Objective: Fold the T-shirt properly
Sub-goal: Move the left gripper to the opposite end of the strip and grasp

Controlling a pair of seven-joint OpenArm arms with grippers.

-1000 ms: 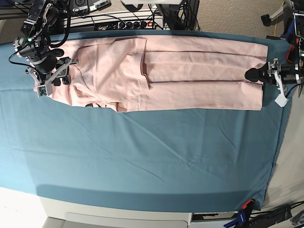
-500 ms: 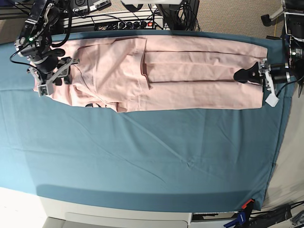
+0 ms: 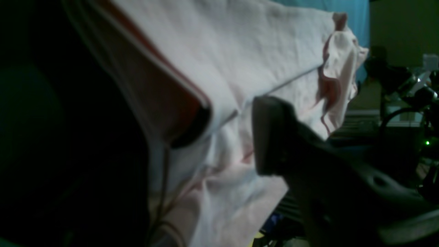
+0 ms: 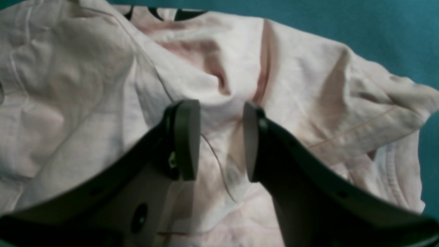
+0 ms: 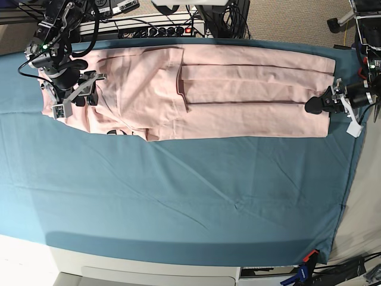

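Observation:
The pale pink T-shirt [image 5: 238, 89] lies stretched along the far half of the teal table cloth [image 5: 178, 196], with side strips folded in and a bit of black lettering [image 5: 116, 131] at its near left edge. My right gripper [image 5: 80, 95] hovers over the crumpled left end. In the right wrist view its jaws [image 4: 218, 137] stand apart above wrinkled cloth [image 4: 85, 68]. My left gripper [image 5: 318, 104] is at the shirt's right hem. In the left wrist view one finger [image 3: 271, 137] shows beside the hem [image 3: 192, 103], the jaws part open, the other side dark.
A power strip and cables [image 5: 161, 30] run behind the far table edge. The cloth's right edge [image 5: 351, 179] drops off just past the left arm. A small white camera is mounted on that arm. A blue clamp [image 5: 303, 271] sits at the near right corner.
My left gripper reached in over the hem, then drew back right and slightly nearer. My right gripper shifted right and farther over the shirt's left end. The shirt itself has not moved.

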